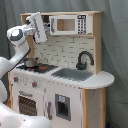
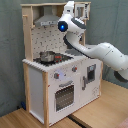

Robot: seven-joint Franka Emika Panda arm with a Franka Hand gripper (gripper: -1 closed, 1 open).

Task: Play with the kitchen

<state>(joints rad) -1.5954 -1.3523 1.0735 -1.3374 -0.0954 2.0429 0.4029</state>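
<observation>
Gripper [image 1: 40, 26] high beside the kitchen [image 1: 75, 95]; no legible writing.

The tall white-and-wood toy kitchen [image 1: 60, 75] fills mid-frame in both exterior views; a small metal pot [image 2: 47, 56] sits on its stove, the black faucet [image 1: 84, 59] behind the grey sink [image 1: 72, 74].

Plain grey-green backdrop and a wooden floor.
A curtain [image 1: 116, 60] of grey-green cloth hangs behind everything in both exterior views, falling in soft vertical folds. In the second exterior view, a light wood floor [image 2: 102, 112] with visible board seams lies below. Light is soft and even.
</observation>
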